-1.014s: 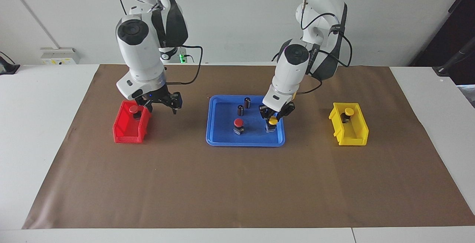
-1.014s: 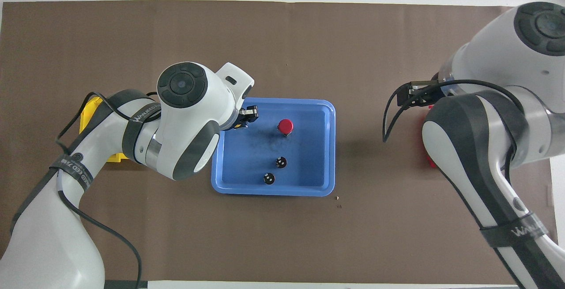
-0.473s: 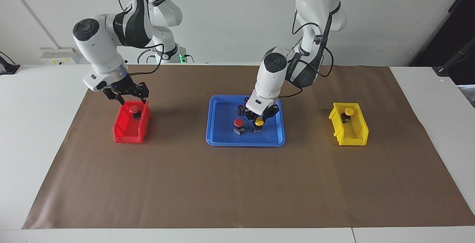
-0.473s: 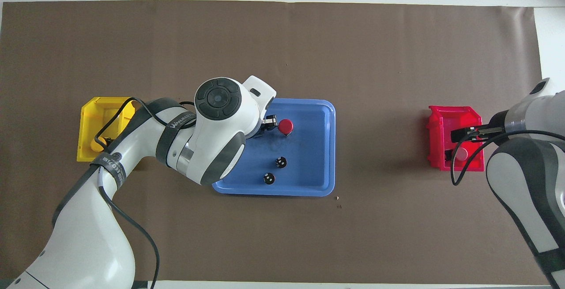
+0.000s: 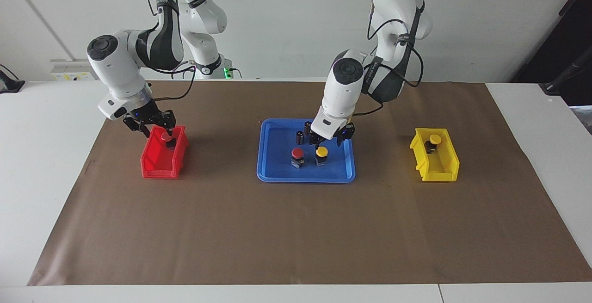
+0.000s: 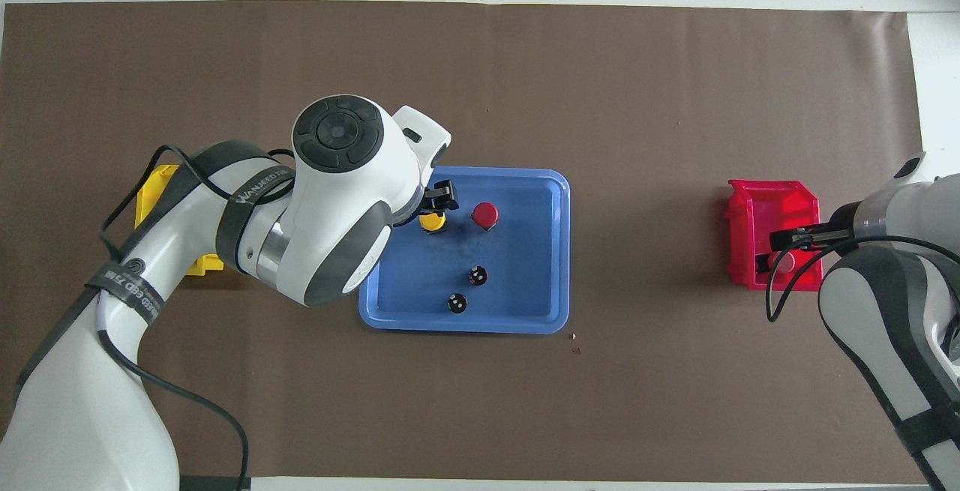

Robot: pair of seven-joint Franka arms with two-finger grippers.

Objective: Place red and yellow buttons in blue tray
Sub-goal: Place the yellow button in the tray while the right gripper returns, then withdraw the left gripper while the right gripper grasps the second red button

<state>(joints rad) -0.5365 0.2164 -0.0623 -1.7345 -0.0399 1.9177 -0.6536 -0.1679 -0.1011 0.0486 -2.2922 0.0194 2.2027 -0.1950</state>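
Half done — one red button [image 5: 297, 153] and one yellow button [image 5: 322, 151] are standing in the blue tray [image 5: 277, 173], the left end effector [image 5: 329, 140] hovering open above, while the right end effector [image 5: 152, 127] — open — is reaching over the red bin's button [image 5: 166, 136]; the yellow bin's button [image 5: 434, 138] is waiting.

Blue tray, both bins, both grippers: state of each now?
blue tray: holds one red button, one yellow button, two dark cylinders.
red bin: one red-capped button inside.
yellow bin: one yellow-capped button inside.
left gripper: open, just above the tray's yellow button.
right gripper: at the red bin's button.
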